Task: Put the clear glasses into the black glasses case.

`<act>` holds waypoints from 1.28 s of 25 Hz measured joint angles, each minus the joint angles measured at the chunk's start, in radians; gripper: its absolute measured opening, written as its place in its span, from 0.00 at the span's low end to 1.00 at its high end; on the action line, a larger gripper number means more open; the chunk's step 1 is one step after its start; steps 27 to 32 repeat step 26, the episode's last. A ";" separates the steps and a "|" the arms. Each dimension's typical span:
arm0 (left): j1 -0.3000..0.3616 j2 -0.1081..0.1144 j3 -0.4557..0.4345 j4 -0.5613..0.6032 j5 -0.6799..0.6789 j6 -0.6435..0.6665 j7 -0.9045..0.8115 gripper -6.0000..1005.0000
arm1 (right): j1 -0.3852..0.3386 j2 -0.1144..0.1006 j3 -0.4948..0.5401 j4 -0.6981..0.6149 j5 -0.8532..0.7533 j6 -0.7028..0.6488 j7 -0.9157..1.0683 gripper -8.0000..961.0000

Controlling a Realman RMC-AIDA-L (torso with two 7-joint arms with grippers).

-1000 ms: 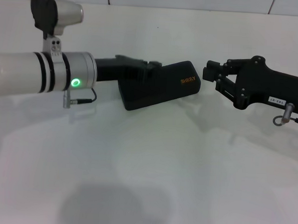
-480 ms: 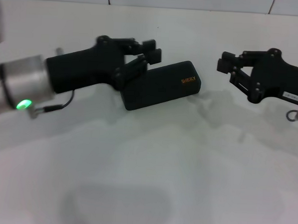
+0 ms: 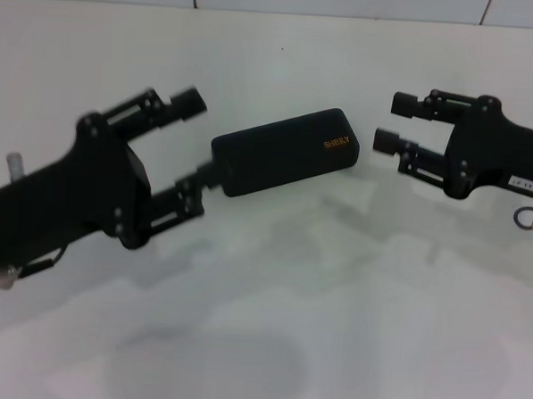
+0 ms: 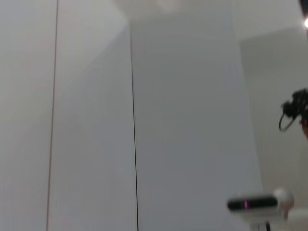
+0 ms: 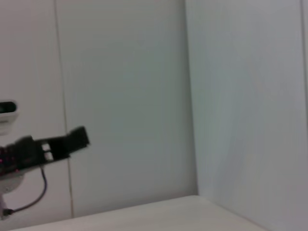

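Desk (image 3: 269, 325), white and glossy, carries the closed black oblong hard glasses case (image 3: 285, 151) with orange lettering, lying between both hands. Left hand (image 3: 196, 135) hovers just beside one end, fingers spread wide. Right hand (image 3: 392, 121) hangs near the other end, also spread. Clear glasses not visible.

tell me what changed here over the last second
The left gripper rose from above the black case and drew back toward the robot's left, fingers now open. The right gripper shifted slightly away from the case and is open. The case stayed closed in the same spot on the table.
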 joint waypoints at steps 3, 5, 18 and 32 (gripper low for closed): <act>0.002 0.010 -0.024 0.001 0.095 -0.029 -0.036 0.60 | 0.000 0.001 -0.007 0.000 -0.025 -0.019 0.001 0.44; 0.000 0.025 -0.058 0.012 0.183 -0.037 -0.111 0.69 | 0.004 0.000 -0.014 -0.002 -0.065 -0.041 0.001 0.54; 0.016 0.070 -0.101 0.105 0.343 -0.029 -0.283 0.87 | 0.005 -0.001 -0.013 -0.068 -0.279 -0.079 0.087 0.74; 0.010 0.064 -0.101 0.107 0.357 -0.031 -0.287 0.87 | 0.004 0.000 -0.010 -0.072 -0.280 -0.079 0.093 0.74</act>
